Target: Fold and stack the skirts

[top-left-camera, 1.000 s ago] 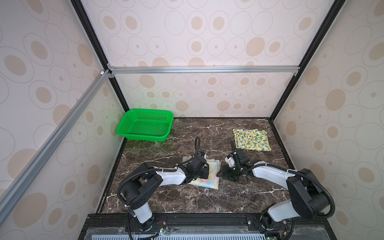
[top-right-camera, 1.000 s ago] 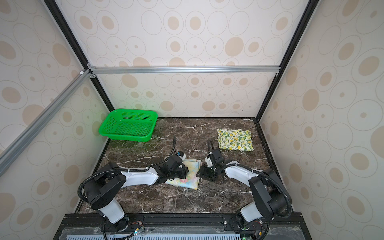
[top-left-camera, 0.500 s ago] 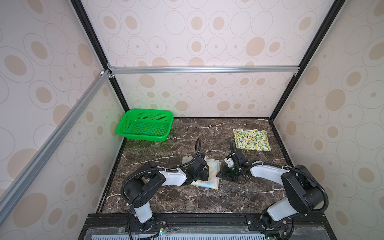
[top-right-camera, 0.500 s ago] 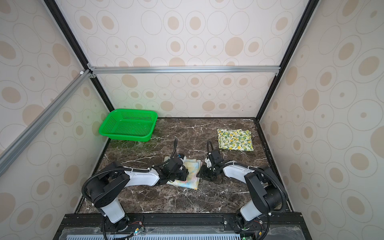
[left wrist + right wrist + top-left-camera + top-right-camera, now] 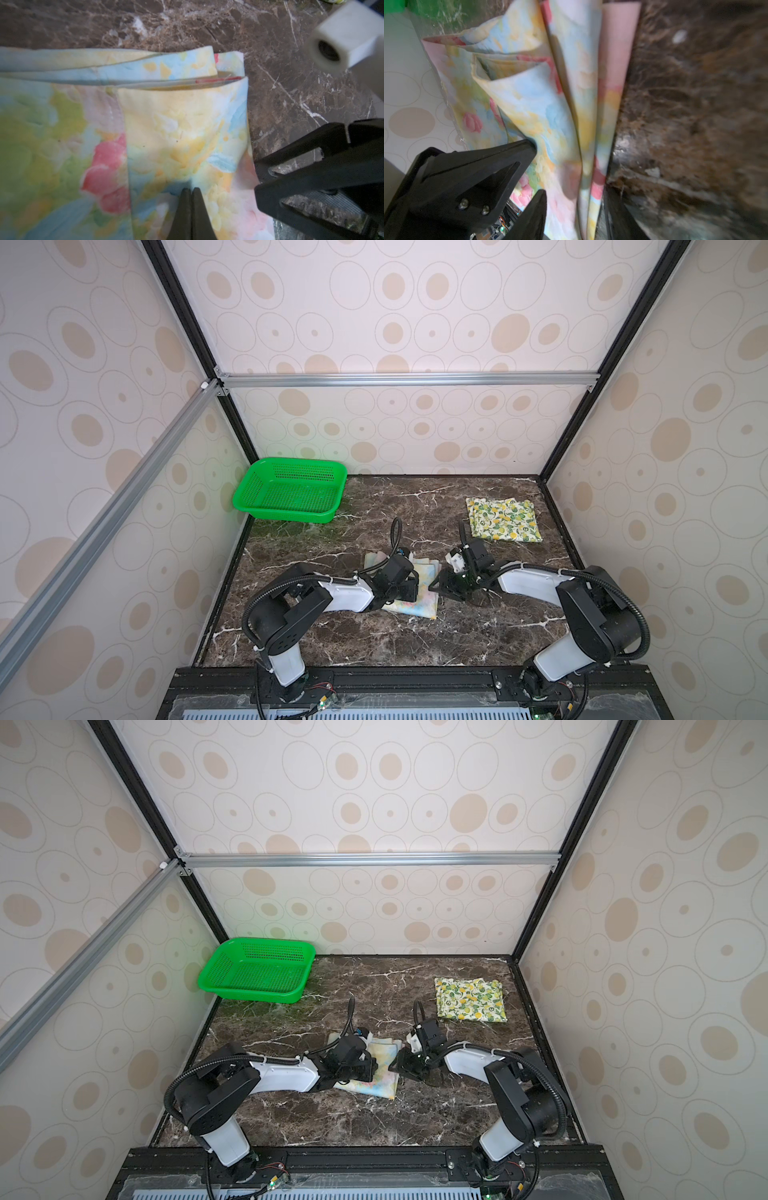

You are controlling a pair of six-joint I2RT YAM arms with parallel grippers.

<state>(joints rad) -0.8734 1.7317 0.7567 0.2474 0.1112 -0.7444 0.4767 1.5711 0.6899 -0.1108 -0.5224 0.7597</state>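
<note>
The pastel skirt is matt cloth; the tabletop looks glossy marble.

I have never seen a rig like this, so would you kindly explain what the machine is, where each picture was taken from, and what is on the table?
This is a two-armed robot at a marble table; each arm ends in a pincer. Two pictures look down on the whole booth from above and are nearly the same view. The other two come from cameras on the wrists, so they are close-ups.

A green basket stands in the far left corner. A folded lemon-print skirt lies at the far right. A pastel flowered skirt lies partly folded between the arms.

The left pincer is shut and presses down on the pastel skirt. The right pincer has its jaws apart at that skirt's edge. Whether it actually pinches the cloth, I cannot tell.
</note>
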